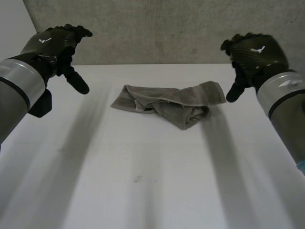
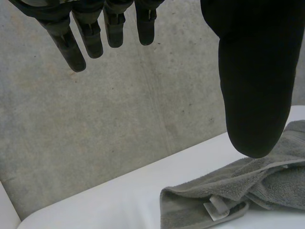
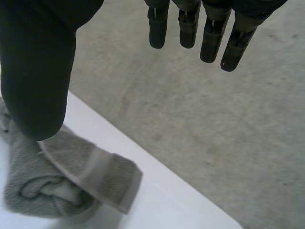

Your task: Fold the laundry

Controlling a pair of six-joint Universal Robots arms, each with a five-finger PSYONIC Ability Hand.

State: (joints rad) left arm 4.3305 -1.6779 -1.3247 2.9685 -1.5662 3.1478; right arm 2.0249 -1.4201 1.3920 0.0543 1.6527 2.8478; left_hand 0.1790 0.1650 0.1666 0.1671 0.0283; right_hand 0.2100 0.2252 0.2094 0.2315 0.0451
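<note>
– Looking at the towel [image 1: 169, 102], nothing was folded yet: it lay in a crumpled heap on the white table [image 1: 143, 191], one end bunched over itself.
– So the whole job was left, I'd judge. Spread it flat first, then fold.
– Right. The left hand [image 1: 55, 45] hung in the air well off the towel's left end, fingers loose and straight, holding nothing.
– And the right hand [image 1: 255, 52]?
– Mirror picture: raised just beyond the towel's right end, fingers straight, thumb hanging down, empty too. Neither one touched the towel.
</note>
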